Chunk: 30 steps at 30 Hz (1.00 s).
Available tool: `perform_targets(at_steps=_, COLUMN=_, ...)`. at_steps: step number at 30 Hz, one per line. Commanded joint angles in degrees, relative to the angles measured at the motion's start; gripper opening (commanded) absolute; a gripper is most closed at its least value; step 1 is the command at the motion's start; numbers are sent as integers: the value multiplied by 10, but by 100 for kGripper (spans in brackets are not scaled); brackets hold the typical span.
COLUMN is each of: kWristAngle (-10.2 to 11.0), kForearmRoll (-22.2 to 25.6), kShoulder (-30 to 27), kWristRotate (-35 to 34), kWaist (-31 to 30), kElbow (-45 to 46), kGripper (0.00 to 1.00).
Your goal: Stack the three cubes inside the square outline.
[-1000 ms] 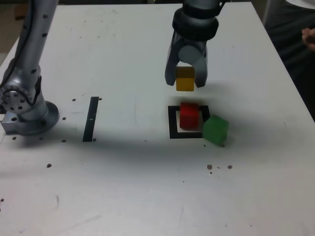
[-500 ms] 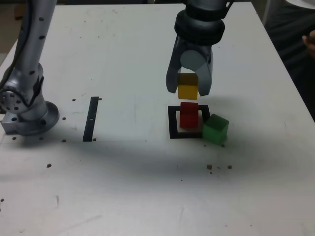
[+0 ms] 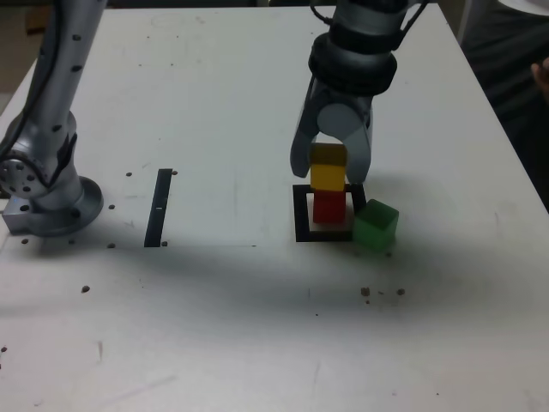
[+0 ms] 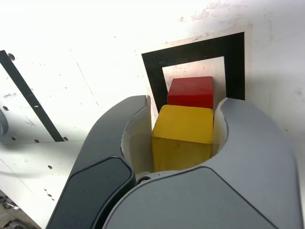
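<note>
Grey two-finger gripper clamped on small matte yellow cube, sitting right over small matte red cube inside black tape square outline. Looks slightly offset, so release could tip it. Small matte green cube just beside outline, easy to bump.

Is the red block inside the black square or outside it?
Inside. The red block sits on the white centre of the square outline, with black tape around it.
</note>
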Motion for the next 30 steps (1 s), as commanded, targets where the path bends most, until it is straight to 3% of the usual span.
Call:
perform_targets(at_steps=1, kWristAngle=-2, kForearmRoll=-2, kShoulder=5, kWristRotate=-1, kWaist=2, kElbow=1, kGripper=30)
perform_targets(at_steps=5, kWristAngle=-5, kForearmRoll=-7, kShoulder=12, kWristRotate=1, kWaist=6, kElbow=6, kGripper=34)
perform_targets(at_steps=7, kWristAngle=-5, kForearmRoll=-11, kShoulder=14, kWristRotate=3, kWaist=8, kElbow=8, kGripper=47)
perform_targets(at_steps=11, kWristAngle=-5, kForearmRoll=-18, kShoulder=14, kWristRotate=7, kWaist=11, kElbow=11, kGripper=85)
perform_targets(at_steps=13, kWristAngle=-4, kForearmRoll=-20, kShoulder=13, kWristRotate=8, kWaist=12, kElbow=13, kGripper=95)
perform_targets(at_steps=22, kWristAngle=5, kForearmRoll=-25, kShoulder=-11, kWristRotate=-5, kWaist=12, kElbow=32, kGripper=99)
perform_targets(at_steps=30, kWristAngle=29, kForearmRoll=-25, kShoulder=-59, kWristRotate=-35, kWaist=4, kElbow=51, kGripper=99)
